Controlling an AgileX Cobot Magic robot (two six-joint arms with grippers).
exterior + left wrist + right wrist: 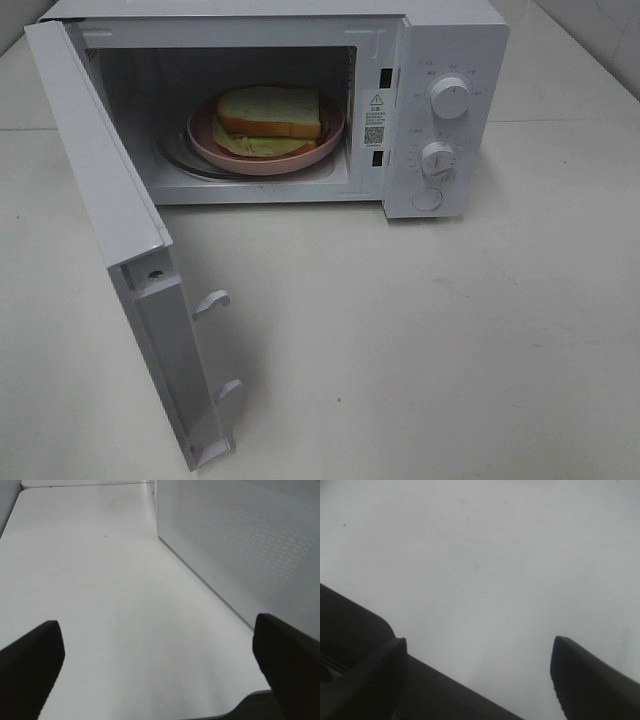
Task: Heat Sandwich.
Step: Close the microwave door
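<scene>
Seemingly beside the open door, left hand gapes; right hand gapes over table.

Sandwich on plate inside microwave, door leftward.

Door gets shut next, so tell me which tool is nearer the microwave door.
Left. The left tool hangs open beside the outer face of the door; the right tool is over the table, no door in its view.

White-and-tan sandwich, pink plate, white microwave.
</scene>
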